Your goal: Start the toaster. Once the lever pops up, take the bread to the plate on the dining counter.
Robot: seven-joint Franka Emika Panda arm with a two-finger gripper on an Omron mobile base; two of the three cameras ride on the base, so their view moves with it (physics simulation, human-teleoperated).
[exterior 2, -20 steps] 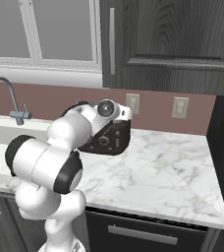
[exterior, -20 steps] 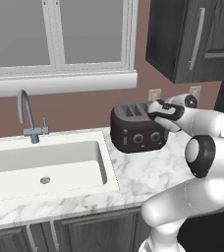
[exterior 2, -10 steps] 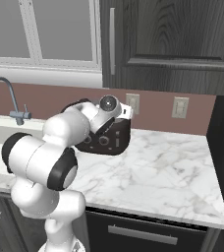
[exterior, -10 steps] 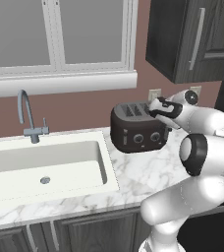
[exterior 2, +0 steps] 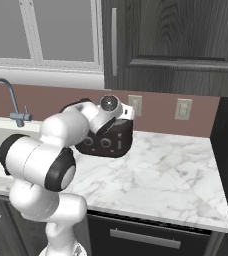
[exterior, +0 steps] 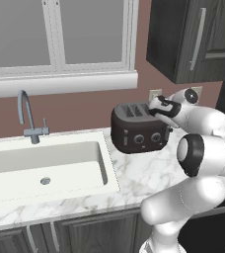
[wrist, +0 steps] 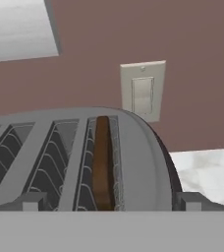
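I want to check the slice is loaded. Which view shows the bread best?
The hand view: the bread stands brown in a toaster slot. Both base views give the toaster's dark body, the slice too small to tell.

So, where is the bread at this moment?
In the hand view the bread stands on edge in one slot of the toaster, the slot nearest the wall plate, just ahead of the open gripper.

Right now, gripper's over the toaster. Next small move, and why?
Probably shift toward the toaster's narrow end and descend to find the lever. The gripper hovers open above the slots, the bread already sits in the last slot, and the lever isn't clearly visible, so pressing comes next.
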